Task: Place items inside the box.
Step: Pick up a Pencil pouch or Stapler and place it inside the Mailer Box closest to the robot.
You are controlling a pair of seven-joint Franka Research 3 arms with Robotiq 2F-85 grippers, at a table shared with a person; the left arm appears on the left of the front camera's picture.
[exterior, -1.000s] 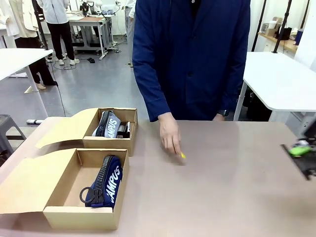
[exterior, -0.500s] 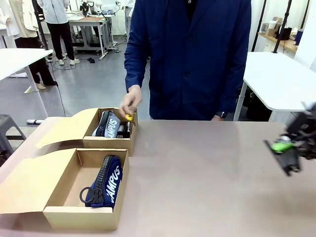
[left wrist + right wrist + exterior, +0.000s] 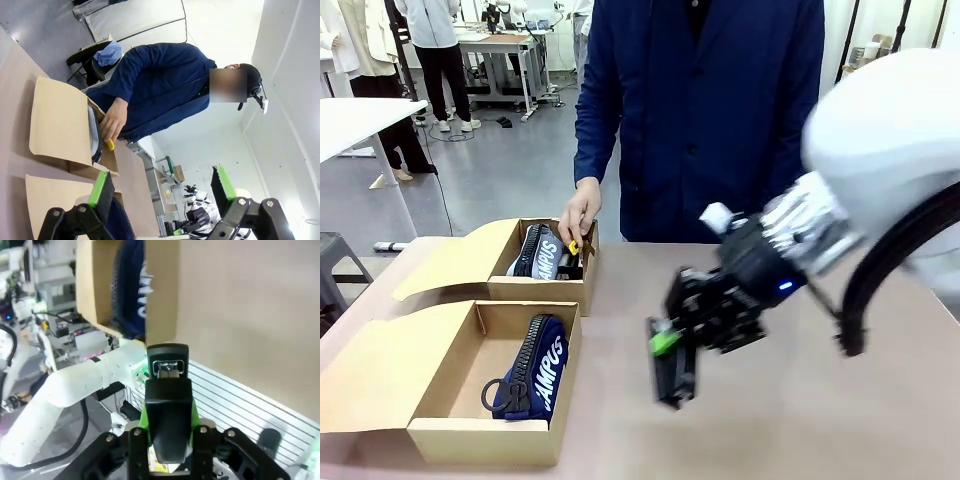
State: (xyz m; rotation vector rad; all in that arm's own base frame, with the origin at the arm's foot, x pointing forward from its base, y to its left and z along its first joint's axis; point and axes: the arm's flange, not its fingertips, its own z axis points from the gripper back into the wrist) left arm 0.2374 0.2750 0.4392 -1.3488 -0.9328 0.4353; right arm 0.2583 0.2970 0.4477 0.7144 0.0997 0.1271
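Observation:
My right gripper [image 3: 670,352] hangs over the middle of the table, shut on a slim black stapler [image 3: 673,382] that points down. The right wrist view shows the stapler [image 3: 167,385] clamped between the green pads, short of the box [image 3: 161,295]. The box [image 3: 470,440] lies open at the front left, flap lid spread, with the navy "CAMPUS" pouch [image 3: 535,368] inside. The person's hand holds the small yellow utility knife [image 3: 574,246] over the squatter box [image 3: 542,290] behind; the left wrist view shows the knife [image 3: 110,145] too. My left gripper [image 3: 161,192] is open.
The squatter cardboard box holds a light grey pouch [image 3: 538,252] lettered white. The person [image 3: 705,110] in a navy coat stands at the far edge. Bare brown tabletop [image 3: 800,420] lies to the right of the boxes. White tables stand behind.
My right arm has swept left from the table's right edge to its middle, carrying the stapler. The person's hand took the yellow knife from mid-table to the squatter box.

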